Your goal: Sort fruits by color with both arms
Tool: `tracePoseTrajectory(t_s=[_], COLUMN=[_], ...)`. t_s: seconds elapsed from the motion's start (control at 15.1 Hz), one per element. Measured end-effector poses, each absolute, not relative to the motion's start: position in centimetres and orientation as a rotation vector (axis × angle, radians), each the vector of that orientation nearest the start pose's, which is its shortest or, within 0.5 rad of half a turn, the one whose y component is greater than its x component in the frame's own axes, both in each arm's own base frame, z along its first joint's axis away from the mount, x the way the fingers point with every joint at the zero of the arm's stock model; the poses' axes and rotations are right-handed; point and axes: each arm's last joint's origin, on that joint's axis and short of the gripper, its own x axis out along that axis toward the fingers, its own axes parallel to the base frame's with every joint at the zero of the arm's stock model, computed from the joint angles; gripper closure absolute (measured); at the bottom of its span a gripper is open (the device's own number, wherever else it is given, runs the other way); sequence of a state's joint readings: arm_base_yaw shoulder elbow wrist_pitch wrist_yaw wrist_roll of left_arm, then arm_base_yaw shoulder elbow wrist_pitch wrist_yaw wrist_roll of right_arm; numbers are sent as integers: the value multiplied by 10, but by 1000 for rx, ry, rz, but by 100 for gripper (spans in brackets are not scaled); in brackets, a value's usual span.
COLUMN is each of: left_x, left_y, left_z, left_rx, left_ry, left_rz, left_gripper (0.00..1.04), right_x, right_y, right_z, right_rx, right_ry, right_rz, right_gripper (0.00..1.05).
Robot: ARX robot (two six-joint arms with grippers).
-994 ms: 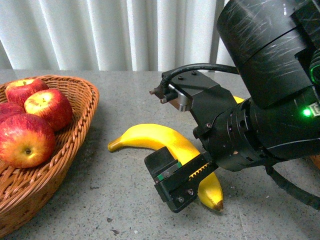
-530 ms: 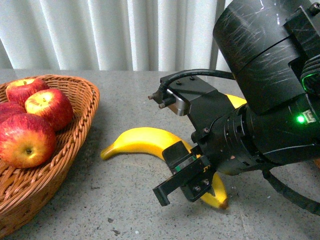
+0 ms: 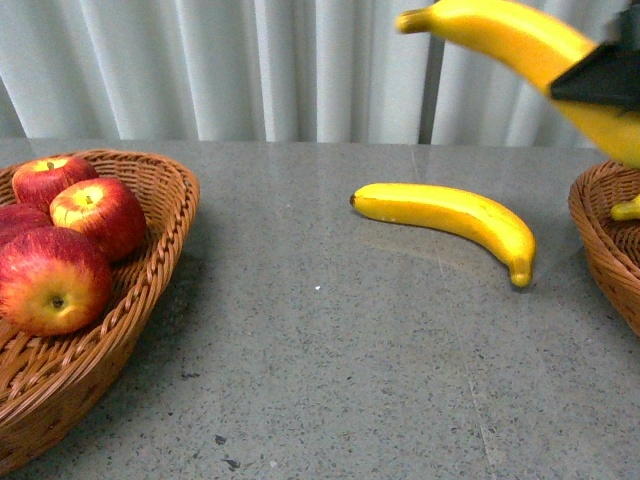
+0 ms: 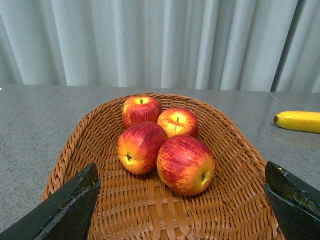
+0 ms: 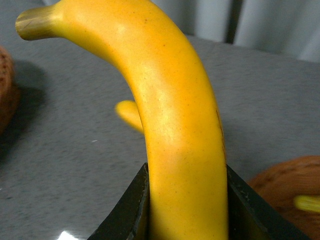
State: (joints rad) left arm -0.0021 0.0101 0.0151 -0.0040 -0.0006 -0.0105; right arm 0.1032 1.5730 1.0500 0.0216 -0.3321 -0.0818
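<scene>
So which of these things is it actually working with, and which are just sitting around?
In the job: held banana, loose banana, third banana, four apples, left basket, right basket.
Just around: table, curtain.

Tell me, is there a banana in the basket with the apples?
No, the wicker basket holds only four red apples; a banana lies on the table outside it.
</scene>
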Motion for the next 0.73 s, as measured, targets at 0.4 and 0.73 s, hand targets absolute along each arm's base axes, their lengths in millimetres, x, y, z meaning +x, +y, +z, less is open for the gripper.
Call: tracePoseTrajectory(t_s=[0.4, 0.73], left_x=[97, 97], left_y=[0, 0], left_z=[167, 168], left_rx=[-10, -10], left_ry=[-1, -1], left_rz=[-2, -2], left_gripper=[7, 7], right_x=[293, 303], right_y=[-91, -43], right_z=[211, 259], right_rx=[-97, -145], right_ry=[629, 417], right_rz=[174, 299], right_gripper=[60, 6])
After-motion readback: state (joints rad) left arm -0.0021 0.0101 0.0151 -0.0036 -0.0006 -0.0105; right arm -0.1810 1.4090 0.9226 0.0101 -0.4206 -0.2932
